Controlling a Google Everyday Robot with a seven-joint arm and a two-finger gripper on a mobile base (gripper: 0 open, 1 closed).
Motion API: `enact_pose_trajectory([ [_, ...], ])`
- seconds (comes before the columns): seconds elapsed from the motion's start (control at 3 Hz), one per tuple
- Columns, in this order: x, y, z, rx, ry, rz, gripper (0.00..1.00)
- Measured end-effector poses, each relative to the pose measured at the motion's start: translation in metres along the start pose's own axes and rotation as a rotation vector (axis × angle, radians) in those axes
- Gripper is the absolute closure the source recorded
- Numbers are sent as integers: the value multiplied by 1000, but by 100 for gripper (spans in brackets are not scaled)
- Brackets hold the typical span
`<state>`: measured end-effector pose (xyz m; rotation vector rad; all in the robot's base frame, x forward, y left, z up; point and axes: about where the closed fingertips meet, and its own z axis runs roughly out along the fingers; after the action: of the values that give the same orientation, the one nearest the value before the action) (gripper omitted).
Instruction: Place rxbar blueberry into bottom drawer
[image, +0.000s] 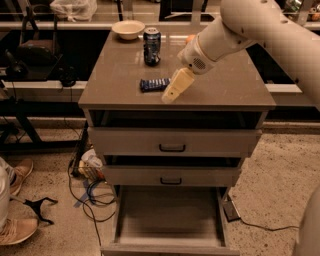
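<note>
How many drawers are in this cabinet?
3: the top drawer, the middle drawer below it, and the bottom drawer pulled out. The tool hovers close beside the rxbar blueberry.

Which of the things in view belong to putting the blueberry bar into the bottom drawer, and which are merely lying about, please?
For the job:
small flat dark blue snack bar on the cabinet top
open grey-beige bottom drawer
cream gripper, by the bar's right end

Lying about:
upright dark blue soda can
pale round bowl
orange fruit
</note>
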<state>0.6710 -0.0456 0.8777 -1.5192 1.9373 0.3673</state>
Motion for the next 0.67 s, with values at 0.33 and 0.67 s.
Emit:
enact_pose_trajectory([
  [0.33,-7,-13,29,3,-14,38,0],
  [0.67,-8,-24,51,4,-28,84,0],
])
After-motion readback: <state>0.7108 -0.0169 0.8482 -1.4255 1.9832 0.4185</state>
